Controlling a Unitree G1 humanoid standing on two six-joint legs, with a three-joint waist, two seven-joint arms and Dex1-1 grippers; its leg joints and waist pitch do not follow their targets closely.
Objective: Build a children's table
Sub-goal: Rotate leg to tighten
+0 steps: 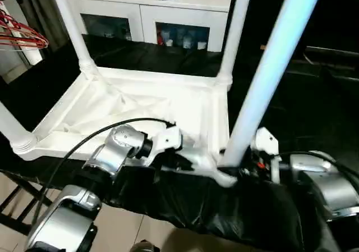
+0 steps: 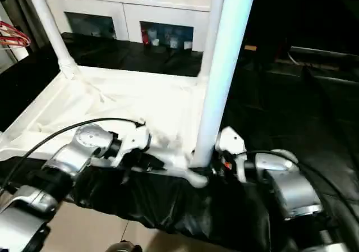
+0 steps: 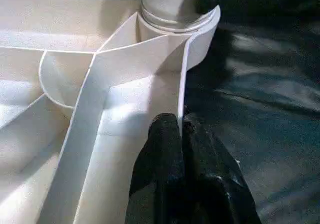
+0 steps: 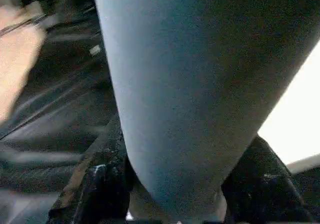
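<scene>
At the near right corner of the upturned table top (image 1: 140, 109), which lies ribbed side up on a black-draped tabletop (image 2: 168, 207), the fourth leg (image 1: 263, 78) stands upright in its corner socket (image 3: 172, 19), the other three legs already upright in theirs. The right end effector (image 4: 175, 194) clasps this leg low down, fingers (image 4: 97, 184) spread around it, while the left end effector (image 3: 177, 149) has its fingers pressed together on the top's thin rim. If the right arm pushes down at a slant, the leg could probably jam or pop out, and the thin rim may slip from the left pinch, letting the top skid on the slick cover.
</scene>
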